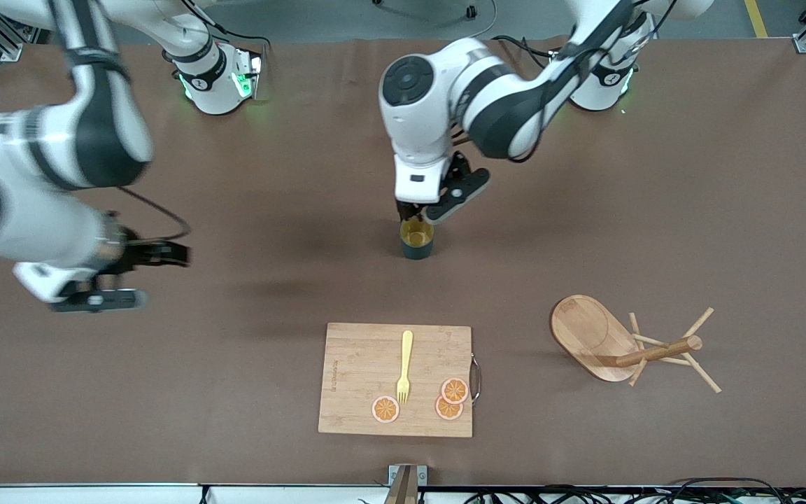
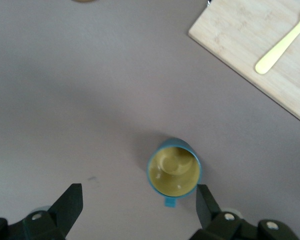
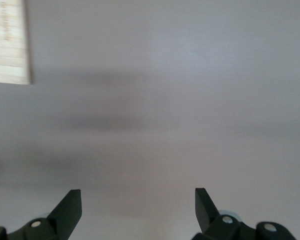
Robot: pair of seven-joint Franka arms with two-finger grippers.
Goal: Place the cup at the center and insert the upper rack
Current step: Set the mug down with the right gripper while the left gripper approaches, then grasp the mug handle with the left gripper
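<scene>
The cup [image 2: 174,172] stands upright on the bench just beneath the left end effector [image 2: 139,206], fingers spread apart; the right end effector [image 3: 138,209] hangs spread too.

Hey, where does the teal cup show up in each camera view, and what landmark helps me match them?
Front view: the cup stands upright mid-table, under the left claw.
Left wrist view: the cup seen from above, yellow inside showing, between the open fingers.
Right wrist view: not in it; only bare table and a board corner.
Shared landmark: the wooden cutting board, nearer the front camera than the cup.
</scene>
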